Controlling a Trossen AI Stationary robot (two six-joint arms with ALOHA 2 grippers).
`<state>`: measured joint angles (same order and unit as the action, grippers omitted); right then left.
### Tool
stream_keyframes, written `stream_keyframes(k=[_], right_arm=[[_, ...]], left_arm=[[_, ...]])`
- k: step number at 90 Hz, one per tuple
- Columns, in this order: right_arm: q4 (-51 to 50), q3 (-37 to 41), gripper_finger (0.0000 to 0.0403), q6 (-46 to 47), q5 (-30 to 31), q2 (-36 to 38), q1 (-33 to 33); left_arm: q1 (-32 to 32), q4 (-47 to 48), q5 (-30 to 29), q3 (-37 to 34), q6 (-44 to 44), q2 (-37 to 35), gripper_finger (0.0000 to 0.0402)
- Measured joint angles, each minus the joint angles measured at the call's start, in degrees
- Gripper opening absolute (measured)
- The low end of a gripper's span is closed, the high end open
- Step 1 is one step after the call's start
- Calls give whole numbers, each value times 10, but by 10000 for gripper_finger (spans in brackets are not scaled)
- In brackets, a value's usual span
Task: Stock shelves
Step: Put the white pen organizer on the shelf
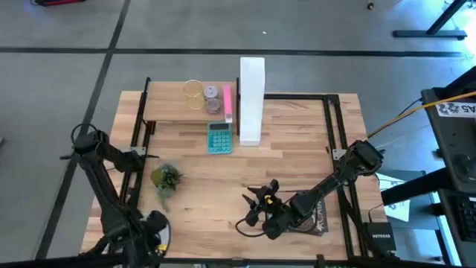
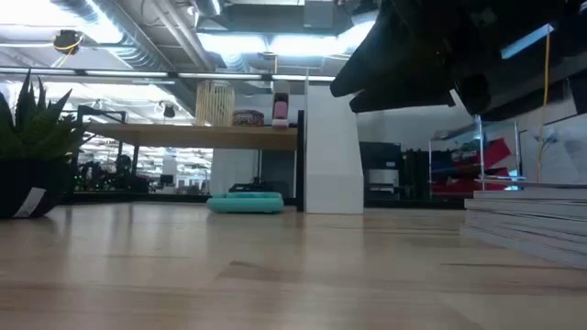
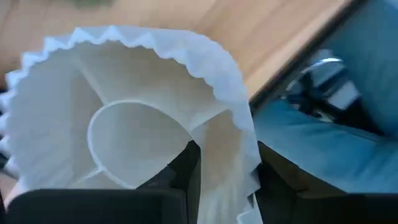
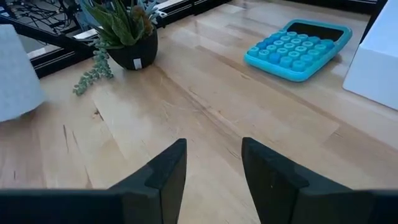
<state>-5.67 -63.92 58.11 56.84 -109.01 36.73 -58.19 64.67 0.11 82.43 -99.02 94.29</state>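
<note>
Filters (image 3: pixel 124 124) gripped by the left gripper (image 1: pixel 152 227) at the table's (image 1: pixel 297 141) near left corner.
A plant (image 1: pixel 165 179) is seen just beyond it; a calculator (image 1: pixel 219 138) lies beside the file box (image 1: pixel 251 97), which stands against the shelf (image 1: pixel 167 110) at the far edge, where a jar (image 1: pixel 195 94) is set. The right gripper (image 1: pixel 256 208) is held open over bare wood near the front, a booklet stack (image 2: pixel 532 225) beside it.
</note>
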Motion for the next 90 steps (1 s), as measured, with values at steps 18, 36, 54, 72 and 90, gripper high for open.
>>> stream_keyframes(k=[18,36,54,72,90], right_arm=[[0,0,138,0,1,0,0],[0,0,138,0,1,0,0],[0,0,138,0,1,0,0],[0,0,138,0,1,0,0],[0,0,138,0,2,0,0]], left_arm=[[61,135,-11,120,107,-2,1],[111,251,-54,211,170,-2,1],[137,249,-74,224,229,-2,1],[178,252,-120,223,307,-2,1],[269,252,-162,223,429,-2,1]])
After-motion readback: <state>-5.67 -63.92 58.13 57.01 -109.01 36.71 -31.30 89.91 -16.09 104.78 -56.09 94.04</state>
